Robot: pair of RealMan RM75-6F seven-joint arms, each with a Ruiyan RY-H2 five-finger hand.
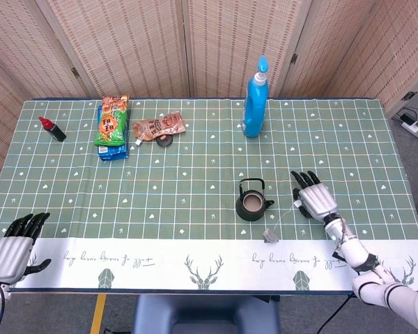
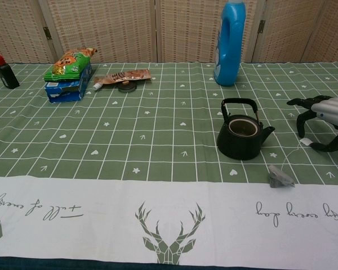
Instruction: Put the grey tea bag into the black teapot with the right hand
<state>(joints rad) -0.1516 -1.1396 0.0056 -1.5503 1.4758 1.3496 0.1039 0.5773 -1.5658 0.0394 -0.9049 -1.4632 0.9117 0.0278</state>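
Observation:
The grey tea bag (image 1: 270, 236) (image 2: 280, 177) lies on the white cloth border, just right of and in front of the black teapot (image 1: 253, 200) (image 2: 240, 136). The pot stands upright with no lid on its mouth. A thin string runs from the bag up to its white tag (image 2: 306, 142) (image 1: 297, 204). My right hand (image 1: 315, 200) (image 2: 322, 115) rests right of the pot, and its fingertips pinch the tag, which hangs a little above the cloth. My left hand (image 1: 14, 245) hovers over the table's near left edge, fingers apart, holding nothing.
A tall blue bottle (image 1: 255, 103) (image 2: 230, 42) stands behind the teapot. At the far left are snack packets (image 1: 112, 126), a brown pouch (image 1: 157, 126) with a small dark disc, and a red-capped little bottle (image 1: 51, 129). The table (image 1: 195, 181) carries a green checked cloth.

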